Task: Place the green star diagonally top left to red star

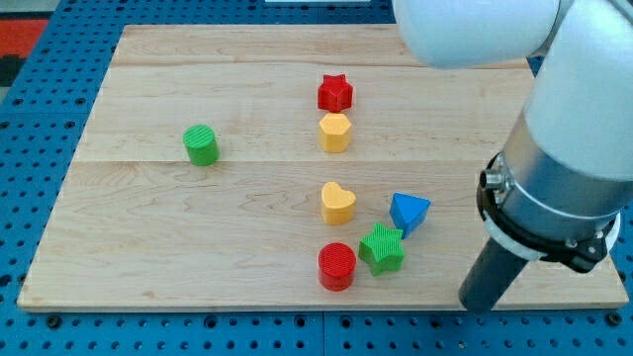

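Observation:
The green star (382, 248) lies near the view's bottom, touching or nearly touching the red cylinder (337, 266) on its left and just below the blue triangle (408, 213). The red star (335, 93) sits in the upper middle of the board, directly above the yellow hexagon (335, 132). My tip (477, 305) is at the board's bottom edge, to the right of and slightly below the green star, with a clear gap between them.
A yellow heart (337, 203) lies above the red cylinder. A green cylinder (202, 144) stands alone at the left. The wooden board (148, 247) rests on a blue pegboard. The arm's large white body covers the view's right side.

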`<state>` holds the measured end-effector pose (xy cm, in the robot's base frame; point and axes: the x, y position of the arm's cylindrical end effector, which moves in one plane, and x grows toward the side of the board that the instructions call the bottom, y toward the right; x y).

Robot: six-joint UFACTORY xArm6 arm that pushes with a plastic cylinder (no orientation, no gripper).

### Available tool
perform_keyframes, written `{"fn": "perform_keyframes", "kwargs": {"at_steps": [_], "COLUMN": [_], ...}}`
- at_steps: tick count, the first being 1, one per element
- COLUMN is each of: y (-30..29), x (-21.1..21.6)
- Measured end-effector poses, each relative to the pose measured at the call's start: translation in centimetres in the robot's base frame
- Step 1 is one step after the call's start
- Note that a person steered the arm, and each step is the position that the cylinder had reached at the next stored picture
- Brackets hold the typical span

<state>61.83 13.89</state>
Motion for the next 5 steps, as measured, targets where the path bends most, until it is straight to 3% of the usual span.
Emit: {"fn": "perform_keyframes", "kwargs": {"at_steps": [1, 3, 5], "y": [-5.9, -8.6, -7.7], "x": [-0.7, -1.5, -8.7]}}
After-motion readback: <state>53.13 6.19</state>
